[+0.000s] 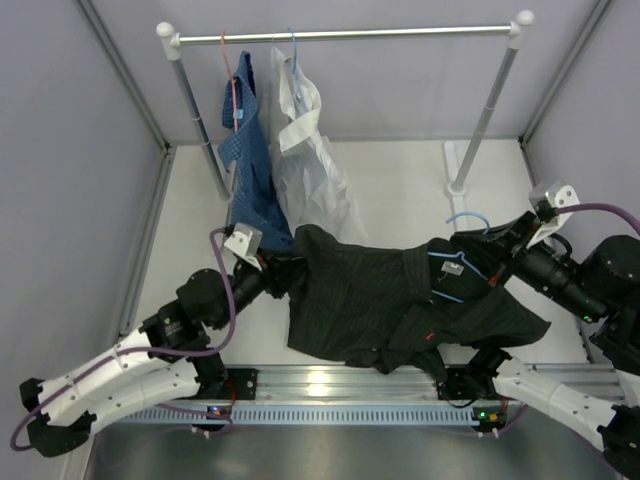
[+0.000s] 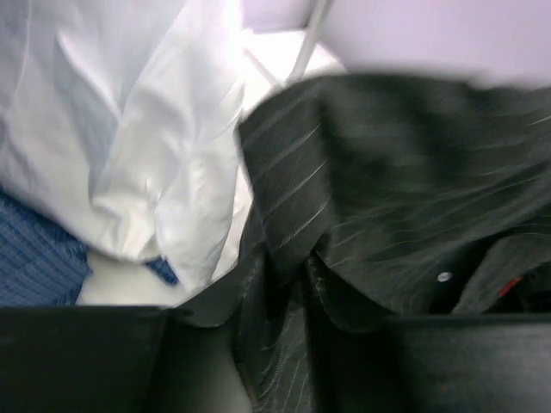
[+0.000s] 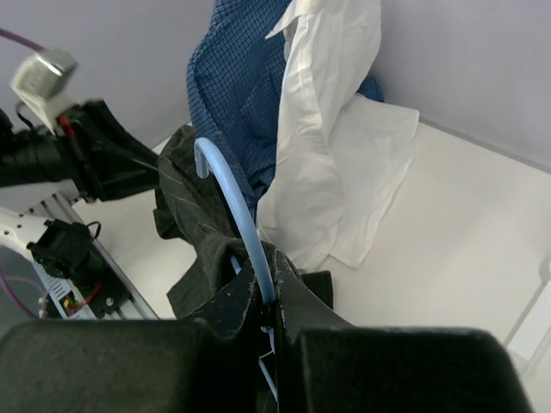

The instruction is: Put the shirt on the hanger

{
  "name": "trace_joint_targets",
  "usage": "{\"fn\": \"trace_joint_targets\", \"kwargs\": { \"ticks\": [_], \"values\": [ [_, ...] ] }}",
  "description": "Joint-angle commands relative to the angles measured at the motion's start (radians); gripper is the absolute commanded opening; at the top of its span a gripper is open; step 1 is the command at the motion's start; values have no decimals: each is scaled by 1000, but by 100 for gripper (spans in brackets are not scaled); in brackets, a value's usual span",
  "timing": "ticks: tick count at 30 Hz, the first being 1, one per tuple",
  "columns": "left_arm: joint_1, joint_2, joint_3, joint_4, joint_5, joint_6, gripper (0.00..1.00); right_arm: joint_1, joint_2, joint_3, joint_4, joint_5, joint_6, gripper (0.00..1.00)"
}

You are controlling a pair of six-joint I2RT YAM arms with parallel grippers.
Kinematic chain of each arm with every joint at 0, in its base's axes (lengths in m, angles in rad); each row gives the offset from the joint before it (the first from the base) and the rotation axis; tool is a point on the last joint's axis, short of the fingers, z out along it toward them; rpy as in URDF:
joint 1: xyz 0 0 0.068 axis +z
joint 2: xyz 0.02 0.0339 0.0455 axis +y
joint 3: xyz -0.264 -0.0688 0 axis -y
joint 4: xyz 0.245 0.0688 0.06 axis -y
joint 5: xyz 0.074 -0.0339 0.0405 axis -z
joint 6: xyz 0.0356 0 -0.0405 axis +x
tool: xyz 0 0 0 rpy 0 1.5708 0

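No legible text, brand, number or sign in any of the three views. Only candidates: a small red tag point(image 2: 510, 285) on the black pinstriped shirt point(image 2: 413, 172), seen in the left wrist view, and a small white label inside its collar, seen in the top view. The tag is blurred and nothing on either can be read.

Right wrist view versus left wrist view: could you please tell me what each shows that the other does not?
Only the right wrist view shows the hanger, its hook rising from between the right fingers, and the left arm. Only the left wrist view shows a pale button. Both show the black shirt, the white shirt and the blue shirt.
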Motion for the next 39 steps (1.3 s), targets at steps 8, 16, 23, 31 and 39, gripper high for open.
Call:
{"fn": "trace_joint_targets", "kwargs": {
  "ticks": [8,16,23,31,39],
  "values": [
    [3,5,299,-139,109,163,91,9,4,-19,59,-51,3,0],
    [1,413,642,-159,691,322,98,9,16,-59,74,-189,-8,0],
    [0,708,850,-220,1056,352,98,9,-35,-105,101,-244,-22,0],
    [-11,838,828,-219,1256,345,83,9,-55,-93,102,-295,-31,0],
    [-32,861,816,-219,1209,361,37,9,-70,-116,142,-248,-16,0]
  ]
}}
